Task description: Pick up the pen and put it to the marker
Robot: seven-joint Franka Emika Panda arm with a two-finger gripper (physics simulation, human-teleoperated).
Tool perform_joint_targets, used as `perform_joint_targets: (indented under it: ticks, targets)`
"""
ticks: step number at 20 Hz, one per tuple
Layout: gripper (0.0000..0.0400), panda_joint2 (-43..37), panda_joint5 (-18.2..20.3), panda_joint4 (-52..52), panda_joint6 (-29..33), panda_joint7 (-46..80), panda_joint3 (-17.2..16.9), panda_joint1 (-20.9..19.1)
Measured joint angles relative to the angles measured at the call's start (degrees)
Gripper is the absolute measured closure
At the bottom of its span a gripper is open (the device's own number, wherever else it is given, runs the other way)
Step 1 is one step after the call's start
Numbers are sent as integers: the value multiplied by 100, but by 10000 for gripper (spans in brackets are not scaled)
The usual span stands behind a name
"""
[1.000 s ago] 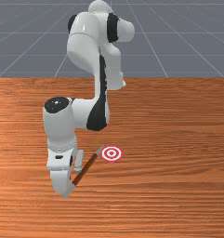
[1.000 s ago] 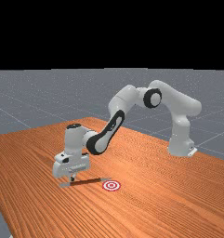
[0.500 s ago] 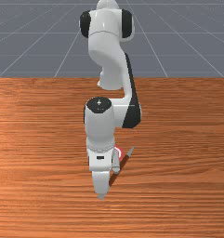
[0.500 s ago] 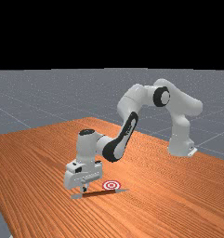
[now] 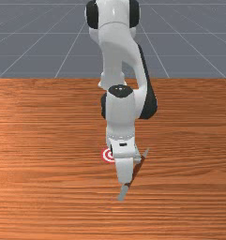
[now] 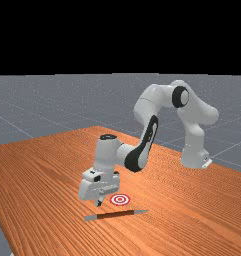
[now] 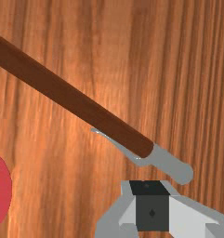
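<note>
One pen (image 6: 115,215) lies near the marker (image 6: 120,200), on the wooden table (image 6: 192,220), and no part of it reaches onto the rings. In the far view it is on the camera's side of the marker, and it stretches past the marker toward both sides – its blunt grey end (image 6: 91,218) to the far view's left, its pointed grey tip (image 6: 142,212) to the far view's right. Between these two ends the body is dark brown.

In the front view the pen is slanted, to the front view's right of the marker. The pointed tip is about level with the marker there, and the blunt end comes nearer to the front camera than the marker does.

The gripper (image 6: 99,204) is to the far view's left of the marker, with its two fingers pressed together and nothing pinched between them. The fingertips point down and are apart from the pen, close to its blunt end. How high they are over the table, I cannot tell.

In the front view the hand (image 5: 124,161) covers a part of the marker – red and white rings are visible beside it. The arm (image 6: 147,135) has its base behind the marker, as the front view sees it.
</note>
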Motion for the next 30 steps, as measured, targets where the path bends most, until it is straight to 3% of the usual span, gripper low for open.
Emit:
perform_joint_targets:
  ticks: [2, 3, 4, 5, 6, 7, 8, 9, 12, 15, 16, 23, 28, 30]
  targets:
    - [400, -548, 4, -326, -34, 8, 13, -15]
    - [400, -747, 27, -279, -382, -12, 44, -36]
    - [400, -668, 50, 275, -1401, -368, 168, -110]
    - [400, -805, 65, 116, -1184, -69, 86, -53]
    - [400, -760, 73, 289, -1414, 221, 12, 34]
    - [400, -745, 298, 291, -1393, -123, 278, -123]
    - [400, -741, 64, 337, -1432, 528, -27, 191]
    - [400, -724, 49, 368, -1447, 655, -38, 280]
    - [400, -712, 21, 376, -1444, 257, 111, 269]
    - [400, -837, 13, 200, -1261, 363, 76, 287]
    - [400, -781, 27, 370, -1485, 578, 24, 347]
    - [400, -697, -67, 482, -1511, 732, 16, 568]
    - [400, -888, -74, 216, -1173, 792, 17, 588]
    - [400, -792, -45, 449, -1505, 650, 87, 578]
